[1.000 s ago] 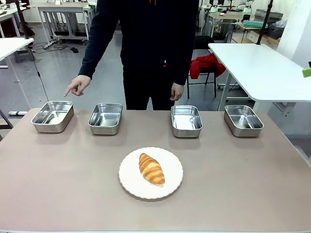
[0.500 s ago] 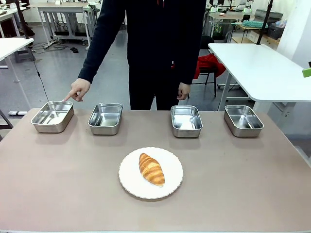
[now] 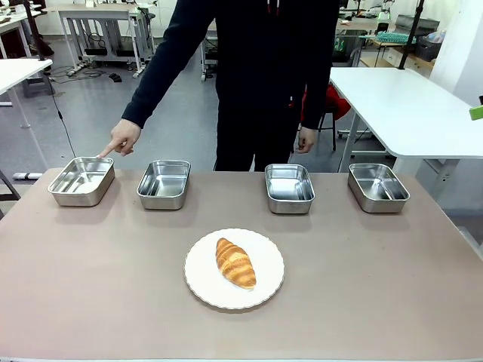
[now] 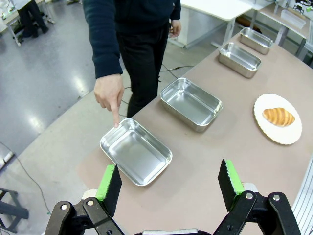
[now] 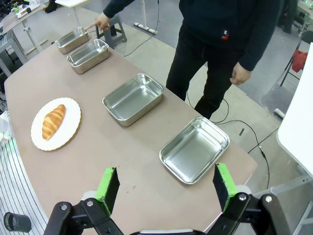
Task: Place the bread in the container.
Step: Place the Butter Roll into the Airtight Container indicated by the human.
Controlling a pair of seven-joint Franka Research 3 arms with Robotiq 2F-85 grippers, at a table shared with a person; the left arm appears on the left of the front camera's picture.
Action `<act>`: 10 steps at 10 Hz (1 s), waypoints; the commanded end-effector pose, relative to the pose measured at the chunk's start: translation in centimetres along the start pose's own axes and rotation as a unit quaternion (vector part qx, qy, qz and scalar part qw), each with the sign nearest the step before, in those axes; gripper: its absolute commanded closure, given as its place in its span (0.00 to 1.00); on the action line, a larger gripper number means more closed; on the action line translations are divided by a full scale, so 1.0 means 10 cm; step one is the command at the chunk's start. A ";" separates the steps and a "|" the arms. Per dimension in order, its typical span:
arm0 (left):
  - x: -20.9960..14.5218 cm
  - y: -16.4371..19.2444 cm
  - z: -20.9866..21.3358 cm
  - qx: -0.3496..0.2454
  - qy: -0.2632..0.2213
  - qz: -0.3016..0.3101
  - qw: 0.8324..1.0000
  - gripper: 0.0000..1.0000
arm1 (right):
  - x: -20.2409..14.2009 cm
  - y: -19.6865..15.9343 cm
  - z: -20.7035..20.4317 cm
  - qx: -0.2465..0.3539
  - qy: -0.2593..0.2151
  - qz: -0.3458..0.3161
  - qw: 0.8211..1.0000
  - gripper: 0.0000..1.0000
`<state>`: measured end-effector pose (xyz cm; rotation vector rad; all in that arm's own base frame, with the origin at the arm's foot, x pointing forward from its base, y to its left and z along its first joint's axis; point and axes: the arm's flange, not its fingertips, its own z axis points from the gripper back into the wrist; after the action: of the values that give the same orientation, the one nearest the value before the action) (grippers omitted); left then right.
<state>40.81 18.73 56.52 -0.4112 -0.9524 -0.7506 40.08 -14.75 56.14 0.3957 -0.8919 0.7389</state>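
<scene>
Golden-brown bread [image 3: 235, 262] flat on a white plate [image 3: 202, 290], lower middle of the front view, slightly right of the plate's centre. Long axis steep, running from upper left to lower right: one tip toward the far trays, the other toward the plate's lower-right rim. Brown table [image 3: 377, 286] all round the plate, plain surface between plate and container.

Along the far edge, a row of four steel trays, well apart from the plate: container [image 3: 79, 197] at far left, second tray [image 3: 162, 202] just beside it, third tray [image 3: 289, 207] and fourth tray [image 3: 377, 205] right of centre. Above the container's far rim, a person's hand [image 3: 121, 138], forefinger pointing down, tip at the rim.

Left gripper [image 4: 168, 178] spread wide, holding nothing, container just beyond its fingers. Right gripper [image 5: 165, 182] equally wide and empty, fourth tray just beyond.
</scene>
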 end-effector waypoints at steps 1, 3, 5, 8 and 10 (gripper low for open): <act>0.00 0.00 0.01 0.001 0.000 -0.001 1.000 0.00 | 0.01 0.00 0.00 0.003 -0.008 0.002 1.000 0.00; 0.00 0.00 0.01 0.001 0.000 -0.001 1.000 0.00 | 0.01 0.00 0.00 0.003 -0.008 0.002 1.000 0.00; 0.00 0.00 0.01 0.001 0.000 -0.001 1.000 0.00 | 0.01 0.00 0.00 0.003 -0.008 0.002 1.000 0.00; 0.00 0.00 0.00 0.000 0.000 0.000 1.000 0.00 | 0.01 0.00 0.00 0.003 -0.008 0.002 1.000 0.00; 0.24 -0.23 -0.37 0.024 0.063 0.059 0.996 0.00 | 0.01 0.00 0.00 0.003 -0.008 0.002 1.000 0.00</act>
<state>41.86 16.77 56.52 -0.3880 -0.9005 -0.7035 40.10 -14.74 56.15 0.3955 -0.8917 0.7392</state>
